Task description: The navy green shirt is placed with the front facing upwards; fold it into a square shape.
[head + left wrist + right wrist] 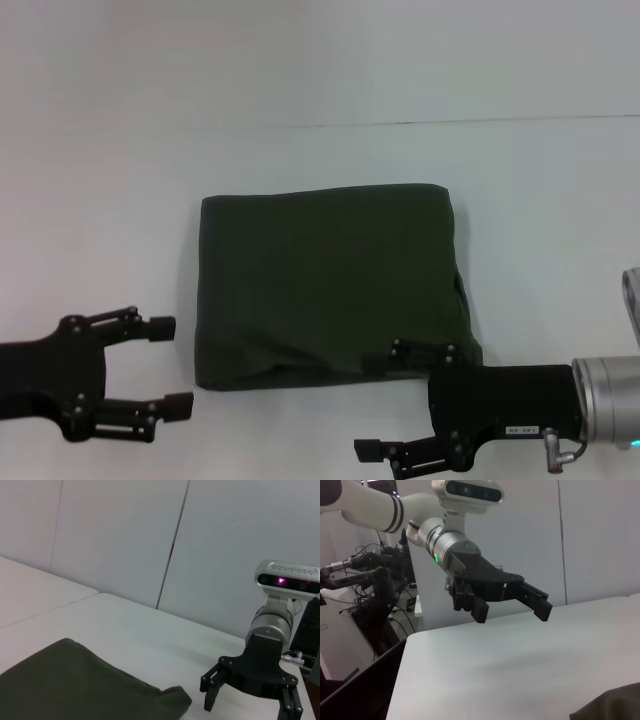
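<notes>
The navy green shirt (325, 280) lies folded into a compact rectangle in the middle of the white table (320, 70), plain green side up, with no print showing. My left gripper (172, 366) is open just off the shirt's near left corner and holds nothing. My right gripper (370, 406) is open at the near right corner, its upper finger overlapping the cloth edge in the head view. In the left wrist view the right gripper (250, 706) stands slightly apart from the shirt (75, 685). The right wrist view shows the left gripper (511, 612) open above the table and a corner of the shirt (615, 707).
A thin seam (450, 121) runs across the table behind the shirt. Beyond the table's edge on the left arm's side stands dark equipment with cables (370, 580). A grey panelled wall (125, 535) lies behind the table.
</notes>
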Controlling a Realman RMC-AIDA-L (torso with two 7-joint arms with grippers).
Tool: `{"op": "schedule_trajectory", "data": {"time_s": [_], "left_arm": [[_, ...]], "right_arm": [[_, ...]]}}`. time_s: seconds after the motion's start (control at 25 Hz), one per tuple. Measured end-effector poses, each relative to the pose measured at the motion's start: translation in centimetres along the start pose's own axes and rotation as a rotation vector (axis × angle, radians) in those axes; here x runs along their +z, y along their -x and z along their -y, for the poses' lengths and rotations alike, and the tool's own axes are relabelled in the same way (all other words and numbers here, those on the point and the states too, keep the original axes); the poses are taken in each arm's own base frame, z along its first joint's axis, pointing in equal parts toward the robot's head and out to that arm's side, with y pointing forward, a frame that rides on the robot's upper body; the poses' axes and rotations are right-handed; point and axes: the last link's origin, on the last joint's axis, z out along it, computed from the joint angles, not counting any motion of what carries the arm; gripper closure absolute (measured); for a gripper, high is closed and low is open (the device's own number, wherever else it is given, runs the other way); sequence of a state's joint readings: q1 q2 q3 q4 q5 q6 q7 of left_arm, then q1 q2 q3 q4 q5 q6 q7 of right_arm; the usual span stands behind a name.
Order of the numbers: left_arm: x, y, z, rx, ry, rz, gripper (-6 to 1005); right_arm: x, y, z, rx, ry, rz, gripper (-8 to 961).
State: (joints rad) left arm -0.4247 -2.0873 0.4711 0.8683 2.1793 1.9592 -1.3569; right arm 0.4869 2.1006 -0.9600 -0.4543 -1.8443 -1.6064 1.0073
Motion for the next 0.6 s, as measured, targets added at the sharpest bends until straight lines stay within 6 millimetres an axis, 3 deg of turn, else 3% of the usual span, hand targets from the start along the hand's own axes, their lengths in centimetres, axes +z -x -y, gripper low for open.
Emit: {"op": "schedule_trajectory", "data": {"time_s": [0.6], "left_arm": [[0.31,0.57,-0.26,0.006,0.010,0.017,49]], "right_arm": [[0.26,0.32,0.04,-0.001,-0.001,0.028,9]]}}
